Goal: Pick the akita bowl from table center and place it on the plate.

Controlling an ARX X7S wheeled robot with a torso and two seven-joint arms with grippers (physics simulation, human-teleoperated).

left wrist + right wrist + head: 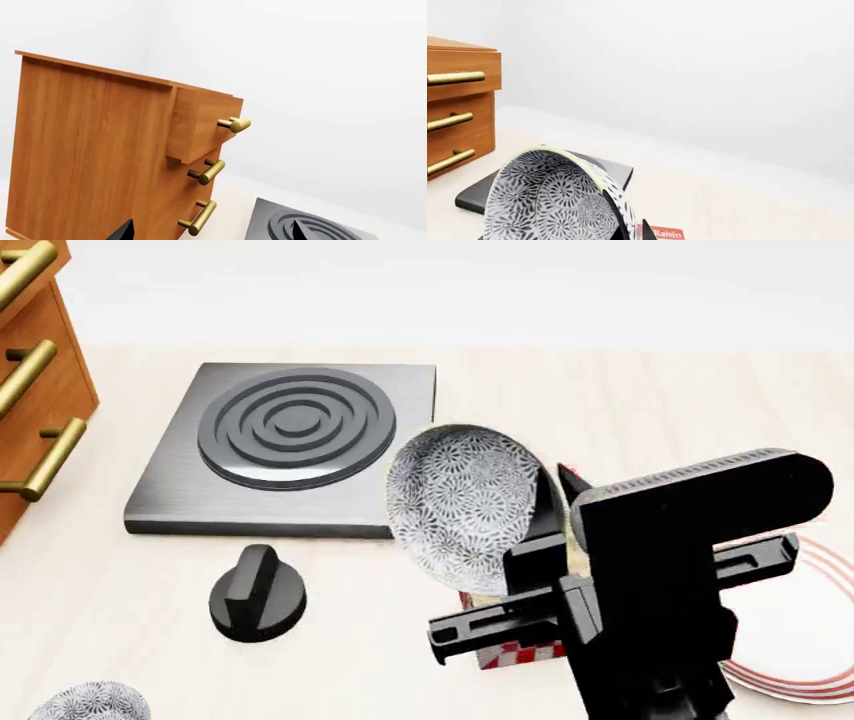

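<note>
The right gripper (541, 515) holds the patterned bowl (461, 508) lifted clear of the tabletop (641, 390), its jaws closed on the bowl's rim so that the bowl is tipped on edge with its flowered inside facing the left of the head view. In the right wrist view the same bowl (554, 200) fills the lower part of the picture, a dark finger (647, 231) pressed against its outer wall. The bowl hangs just in front of the dark burner plate (296, 440) with its raised rings, and over a small red and white box (527, 652) whose label shows part of the word "Raisin". The white plate (814, 640) with red rings lies on the tabletop at the right, mostly hidden behind the right arm, and the bowl is not on it. A black knob (258, 593) sits on the tabletop in front of the burner plate, and a second patterned bowl (87, 705) shows at the bottom left corner. The wooden drawer chest (34, 370) with brass handles stands at the left. The left wrist view shows this chest (93, 150), its top drawer pulled out a little, and the two dark fingertips (123, 231) of the left gripper (210, 232) set well apart with nothing between them.
</note>
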